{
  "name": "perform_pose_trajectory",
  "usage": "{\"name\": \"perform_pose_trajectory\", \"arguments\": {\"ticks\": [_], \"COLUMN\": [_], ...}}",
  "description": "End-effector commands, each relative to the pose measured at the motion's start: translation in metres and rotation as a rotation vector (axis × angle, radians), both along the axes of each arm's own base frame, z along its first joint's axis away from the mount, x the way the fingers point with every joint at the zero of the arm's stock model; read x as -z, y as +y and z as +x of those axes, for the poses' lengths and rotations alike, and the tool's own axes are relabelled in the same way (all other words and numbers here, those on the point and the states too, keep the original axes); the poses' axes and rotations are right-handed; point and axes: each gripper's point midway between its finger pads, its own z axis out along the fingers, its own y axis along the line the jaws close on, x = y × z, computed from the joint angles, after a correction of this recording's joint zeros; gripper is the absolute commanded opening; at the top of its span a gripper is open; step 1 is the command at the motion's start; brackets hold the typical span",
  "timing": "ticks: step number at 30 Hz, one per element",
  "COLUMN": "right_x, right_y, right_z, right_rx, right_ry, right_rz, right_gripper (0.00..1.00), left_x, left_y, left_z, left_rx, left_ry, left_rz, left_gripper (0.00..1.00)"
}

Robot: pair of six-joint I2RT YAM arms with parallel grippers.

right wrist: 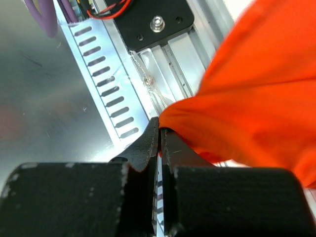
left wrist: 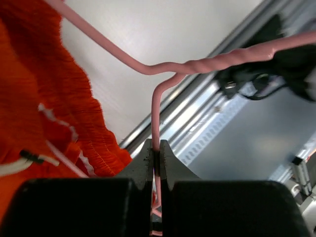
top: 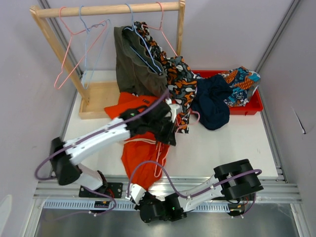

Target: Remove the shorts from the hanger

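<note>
Left gripper (left wrist: pixel 156 148) clamped on pink hanger (left wrist: pixel 197 64) wire beside twisted neck. Right gripper (right wrist: pixel 160 127) pinched hem of orange shorts (right wrist: pixel 256 89) at table (top: pixel 222 143) near edge. Shorts lay lengthwise between both grips, hanger end farther out.

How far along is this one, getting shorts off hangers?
Done: navy shorts and teal print pair lie off hangers at the red bin. In hand: left gripper shut on the pink hanger, right gripper shut on the orange shorts. Left: olive pair and blotch-print pair hang on the rack.
</note>
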Motion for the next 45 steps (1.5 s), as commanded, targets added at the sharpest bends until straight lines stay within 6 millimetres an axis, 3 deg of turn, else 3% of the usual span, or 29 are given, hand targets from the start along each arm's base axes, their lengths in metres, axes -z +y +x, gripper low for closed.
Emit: {"name": "perform_pose_trajectory", "arguments": {"ticks": [1, 7, 11, 12, 13, 14, 16, 18, 19, 20, 21, 22, 23, 24, 25, 26, 27, 29, 30, 31, 33, 34, 36, 38, 40, 42, 43, 44, 45], "right_x": [-0.033, -0.056, -0.092, -0.113, -0.112, -0.122, -0.152, -0.191, -0.207, -0.219, -0.242, -0.253, -0.265, -0.276, -0.296, -0.305, -0.323, -0.34, -0.367, -0.38, -0.396, -0.419, -0.435, -0.435, -0.414, -0.384, -0.346, -0.327, -0.31], "right_y": [0.003, -0.019, -0.044, -0.051, -0.065, -0.072, -0.097, -0.117, -0.123, -0.128, -0.137, -0.14, -0.146, -0.151, -0.153, -0.148, -0.153, -0.145, -0.144, -0.141, -0.121, -0.123, -0.116, -0.111, -0.1, -0.092, -0.088, -0.086, -0.085], "right_z": [-0.005, -0.012, -0.006, 0.0, 0.005, 0.01, 0.035, 0.055, 0.073, 0.084, 0.098, 0.108, 0.128, 0.138, 0.147, 0.15, 0.171, 0.188, 0.199, 0.205, 0.212, 0.222, 0.244, 0.259, 0.274, 0.28, 0.284, 0.285, 0.288], "right_rx": [0.032, 0.085, 0.156, 0.19, 0.199, 0.238, 0.339, 0.399, 0.454, 0.474, 0.484, 0.496, 0.537, 0.533, 0.547, 0.511, 0.551, 0.537, 0.536, 0.525, 0.489, 0.51, 0.518, 0.529, 0.535, 0.536, 0.531, 0.531, 0.544], "right_ry": [-0.02, -0.111, -0.128, -0.12, -0.155, -0.146, -0.188, -0.202, -0.211, -0.218, -0.226, -0.233, -0.244, -0.288, -0.269, -0.262, -0.287, -0.342, -0.355, -0.401, -0.45, -0.465, -0.497, -0.505, -0.507, -0.473, -0.456, -0.439, -0.404], "right_rz": [0.089, 0.07, 0.132, 0.183, 0.15, 0.176, 0.223, 0.29, 0.315, 0.327, 0.359, 0.374, 0.39, 0.379, 0.444, 0.468, 0.487, 0.468, 0.507, 0.502, 0.501, 0.54, 0.555, 0.558, 0.5, 0.469, 0.43, 0.423, 0.435], "right_gripper": [0.0, 0.0, 0.0, 0.0, 0.0, 0.0, 0.0, 0.0, 0.0, 0.0, 0.0, 0.0, 0.0, 0.0, 0.0, 0.0, 0.0, 0.0, 0.0, 0.0, 0.0, 0.0, 0.0, 0.0, 0.0, 0.0, 0.0, 0.0, 0.0], "left_x": [-0.108, -0.171, -0.212, -0.22, -0.233, -0.262, -0.278, -0.277, -0.268, -0.273, -0.25, -0.227, -0.231, -0.205, -0.204, -0.202, -0.199, -0.195, -0.192, -0.186, -0.178, -0.176, -0.175, -0.174, -0.184, -0.227, -0.241, -0.246, -0.292], "left_y": [0.014, 0.055, 0.083, 0.088, 0.091, 0.101, 0.112, 0.128, 0.138, 0.141, 0.137, 0.135, 0.146, 0.142, 0.145, 0.149, 0.155, 0.159, 0.16, 0.161, 0.16, 0.158, 0.152, 0.148, 0.144, 0.142, 0.14, 0.126, 0.142], "left_z": [-0.003, -0.028, -0.045, -0.049, -0.058, -0.068, -0.08, -0.094, -0.11, -0.117, -0.119, -0.121, -0.133, -0.133, -0.138, -0.142, -0.151, -0.157, -0.161, -0.163, -0.164, -0.165, -0.165, -0.164, -0.167, -0.168, -0.166, -0.156, -0.164], "left_rx": [-0.009, -0.06, -0.101, -0.111, -0.111, -0.107, -0.132, -0.15, -0.148, -0.137, -0.159, -0.172, -0.153, -0.168, -0.177, -0.178, -0.164, -0.163, -0.152, -0.157, -0.162, -0.163, -0.161, -0.175, -0.172, -0.146, -0.143, -0.164, -0.136], "left_ry": [-0.173, -0.231, -0.27, -0.272, -0.251, -0.277, -0.249, -0.222, -0.16, -0.151, -0.069, -0.021, -0.016, 0.039, 0.077, 0.097, 0.117, 0.155, 0.173, 0.186, 0.218, 0.238, 0.279, 0.314, 0.374, 0.384, 0.375, 0.381, 0.324], "left_rz": [-0.181, -0.315, -0.423, -0.449, -0.5, -0.591, -0.662, -0.719, -0.759, -0.825, -0.807, -0.784, -0.842, -0.806, -0.82, -0.827, -0.837, -0.835, -0.826, -0.796, -0.767, -0.762, -0.771, -0.757, -0.766, -0.841, -0.86, -0.83, -0.904], "left_gripper": [0.0, 0.0, 0.0, 0.0, 0.0, 0.0, 0.0, 0.0, 0.0, 0.0, 0.0, 0.0, 0.0, 0.0, 0.0, 0.0, 0.0, 0.0, 0.0, 0.0, 0.0, 0.0, 0.0, 0.0, 0.0, 0.0, 0.0, 0.0, 0.0]}}
